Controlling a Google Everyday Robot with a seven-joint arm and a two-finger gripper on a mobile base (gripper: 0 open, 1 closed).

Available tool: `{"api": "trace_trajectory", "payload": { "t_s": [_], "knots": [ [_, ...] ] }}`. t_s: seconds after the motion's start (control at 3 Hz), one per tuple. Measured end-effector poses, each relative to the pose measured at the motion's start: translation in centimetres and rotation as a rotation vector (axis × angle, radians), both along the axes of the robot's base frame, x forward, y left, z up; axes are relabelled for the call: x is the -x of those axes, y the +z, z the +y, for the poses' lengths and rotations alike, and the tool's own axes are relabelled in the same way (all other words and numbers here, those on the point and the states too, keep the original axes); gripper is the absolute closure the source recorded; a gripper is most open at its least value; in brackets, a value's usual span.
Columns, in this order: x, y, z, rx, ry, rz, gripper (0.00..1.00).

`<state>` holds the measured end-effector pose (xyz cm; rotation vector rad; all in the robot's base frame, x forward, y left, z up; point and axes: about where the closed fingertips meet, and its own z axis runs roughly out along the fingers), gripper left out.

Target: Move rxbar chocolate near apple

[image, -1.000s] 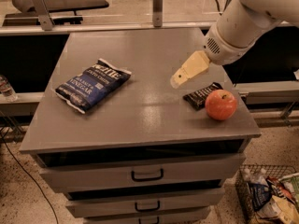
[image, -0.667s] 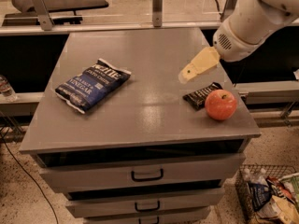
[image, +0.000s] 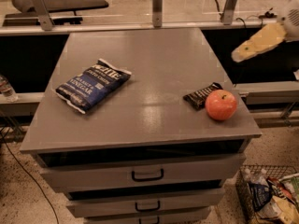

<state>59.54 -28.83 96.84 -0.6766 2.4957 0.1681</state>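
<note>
The rxbar chocolate [image: 201, 95], a small dark bar with pale lettering, lies flat on the grey cabinet top [image: 149, 73] at the right. The orange-red apple [image: 221, 104] stands right beside it, touching or nearly touching its right end. My gripper [image: 239, 55] with pale yellow fingers [image: 257, 42] hangs in the air beyond the cabinet's right edge, up and to the right of the apple, and holds nothing.
A blue chip bag [image: 91, 84] lies on the left half of the cabinet top. Drawers with dark handles [image: 147, 175] run down the front. A wire basket [image: 271, 195] of packets stands on the floor at the lower right. A metal rail [image: 140, 28] runs behind.
My gripper and arm have drawn back to the right and upward, away from the bar and apple, past the cabinet's edge. The bar, apple and chip bag have not moved.
</note>
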Motion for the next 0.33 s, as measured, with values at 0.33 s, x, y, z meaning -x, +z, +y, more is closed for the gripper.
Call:
{"api": "trace_trajectory", "payload": {
  "t_s": [0.33],
  "knots": [
    [-0.99,3.81,-0.37,-0.001,0.008,-0.085,0.00]
  ]
}}
